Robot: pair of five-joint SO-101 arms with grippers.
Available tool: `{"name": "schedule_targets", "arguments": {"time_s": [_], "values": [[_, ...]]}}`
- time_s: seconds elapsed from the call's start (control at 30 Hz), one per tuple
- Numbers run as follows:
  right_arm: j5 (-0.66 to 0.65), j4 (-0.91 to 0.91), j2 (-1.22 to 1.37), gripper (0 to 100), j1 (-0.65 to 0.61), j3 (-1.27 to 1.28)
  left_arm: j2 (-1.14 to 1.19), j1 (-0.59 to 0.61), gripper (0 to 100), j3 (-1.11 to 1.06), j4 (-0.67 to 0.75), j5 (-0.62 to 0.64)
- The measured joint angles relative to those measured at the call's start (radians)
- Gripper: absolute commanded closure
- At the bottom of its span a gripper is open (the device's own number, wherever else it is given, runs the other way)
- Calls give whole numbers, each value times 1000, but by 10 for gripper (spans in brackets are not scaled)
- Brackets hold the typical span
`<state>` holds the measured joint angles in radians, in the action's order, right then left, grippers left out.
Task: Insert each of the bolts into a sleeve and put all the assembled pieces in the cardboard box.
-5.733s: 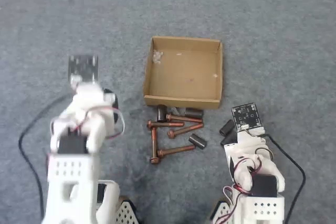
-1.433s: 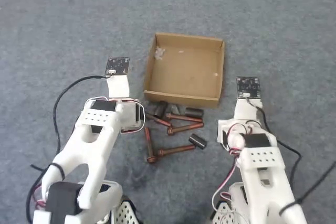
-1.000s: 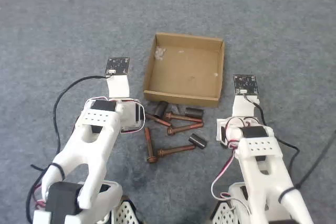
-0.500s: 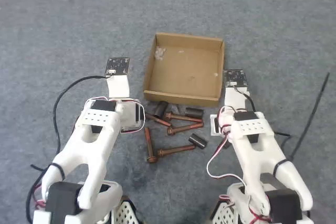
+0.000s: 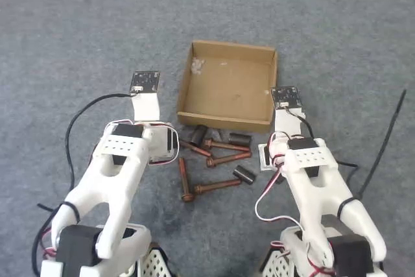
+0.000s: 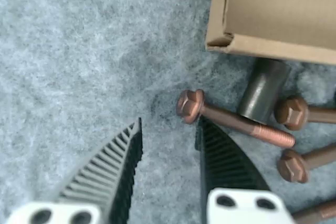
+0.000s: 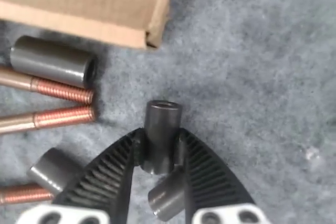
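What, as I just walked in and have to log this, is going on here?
Two arms are at work in front of a box. The right end effector is shut on a sleeve near the box's corner. The left end effector is open, just short of the head of a bolt. The other bolts lie loose on the carpet, and no assembled piece is in the box.

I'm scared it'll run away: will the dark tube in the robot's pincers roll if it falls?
Probably. The sleeve is a smooth round tube, so on its side it would likely roll, though the fuzzy carpet may stop it quickly. It looks like metal, so likely stiff and heavy for its size. Its smooth wall might slip in the right gripper.
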<state>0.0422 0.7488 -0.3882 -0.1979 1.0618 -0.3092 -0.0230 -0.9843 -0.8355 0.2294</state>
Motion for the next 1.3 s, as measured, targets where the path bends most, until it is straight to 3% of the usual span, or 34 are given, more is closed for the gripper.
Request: {"name": "schedule_targets", "arguments": {"time_s": [0.13, 0.43, 1.0, 1.3], "values": [[0, 8, -87, 991, -3, 48, 0, -49, 841, 5, -17, 0], [0, -23, -143, 991, -5, 94, 0, -164, 840, 123, -210, 86], [0, -23, -143, 991, -25, 92, 44, -226, 841, 57, -54, 281], [0, -23, -143, 990, -23, 92, 336, -196, 844, 299, -132, 336]]}}
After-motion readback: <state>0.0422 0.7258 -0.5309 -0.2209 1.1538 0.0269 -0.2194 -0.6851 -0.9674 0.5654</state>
